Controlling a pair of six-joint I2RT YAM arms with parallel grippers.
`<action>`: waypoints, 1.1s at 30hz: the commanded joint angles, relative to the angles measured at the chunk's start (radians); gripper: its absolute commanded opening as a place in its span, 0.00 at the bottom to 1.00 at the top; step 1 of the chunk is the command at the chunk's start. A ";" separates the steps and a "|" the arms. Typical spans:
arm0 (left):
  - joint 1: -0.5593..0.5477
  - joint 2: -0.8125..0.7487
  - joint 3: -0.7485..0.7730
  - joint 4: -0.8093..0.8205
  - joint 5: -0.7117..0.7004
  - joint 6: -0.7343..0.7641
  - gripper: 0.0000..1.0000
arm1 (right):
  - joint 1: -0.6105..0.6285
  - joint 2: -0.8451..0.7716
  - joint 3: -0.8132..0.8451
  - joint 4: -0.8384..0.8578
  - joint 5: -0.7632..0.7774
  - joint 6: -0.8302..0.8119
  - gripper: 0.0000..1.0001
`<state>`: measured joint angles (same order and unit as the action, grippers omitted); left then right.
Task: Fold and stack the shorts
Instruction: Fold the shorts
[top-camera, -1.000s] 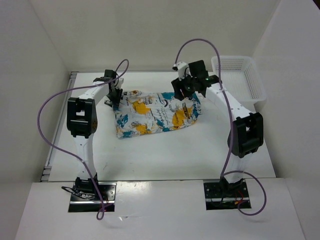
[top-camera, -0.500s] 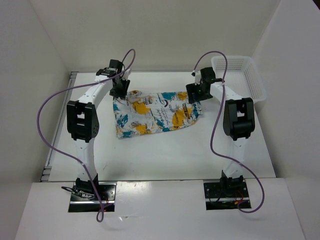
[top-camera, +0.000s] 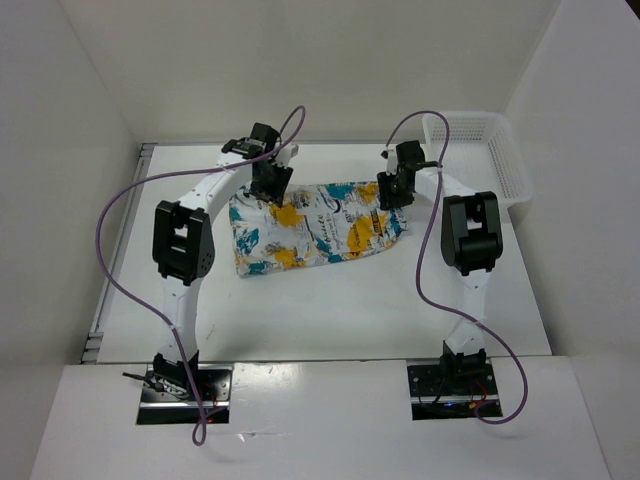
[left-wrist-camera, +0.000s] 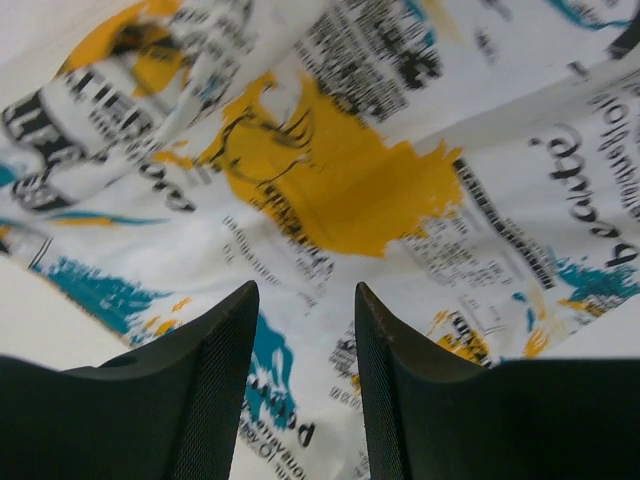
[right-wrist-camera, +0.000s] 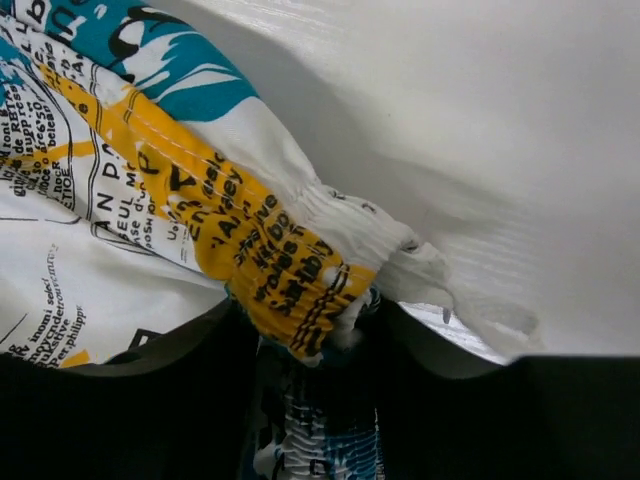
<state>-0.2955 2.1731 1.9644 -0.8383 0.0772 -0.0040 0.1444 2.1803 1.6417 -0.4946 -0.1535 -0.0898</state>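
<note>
**Left fingers now over the shorts, right fingers gripping the corner**

Since half a second ago my left arm has swung to the right. The left fingers were at the far left corner of the shorts and now sit further in, over the far left part of the print. The elbow has shifted right with them. The right fingers have barely moved and remain at the far right corner. A full second ago that arm was raised and further from the cloth. The shorts look unchanged in outline.

The shorts lie flat on the desk, in the far middle, between the two arms. Their long axis runs left to right and is tilted a little, so the right end sits further back than the left. That right end points toward the basket, which stands apart at the far right.

From the left wrist I see the left fingers spread, with printed cloth showing in the gap and nothing caught between them. From the right wrist, the right fingers are pinching a bunched, gathered edge of the shorts, yellow with black lettering, and the cloth there wrinkles up between them.
</note>
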 joint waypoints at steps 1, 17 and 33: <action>-0.069 0.057 0.083 -0.002 0.052 0.004 0.51 | 0.006 0.038 0.024 0.019 0.008 0.018 0.45; -0.162 0.405 0.393 -0.005 0.127 0.004 0.51 | 0.006 -0.299 -0.114 -0.042 0.040 0.050 0.00; 0.099 -0.079 -0.137 0.039 0.225 0.004 0.64 | -0.014 -0.377 -0.342 -0.006 0.124 -0.017 0.00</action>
<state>-0.2890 2.1593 1.9106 -0.8211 0.3027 -0.0036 0.1364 1.7527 1.3132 -0.5438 -0.0586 -0.0830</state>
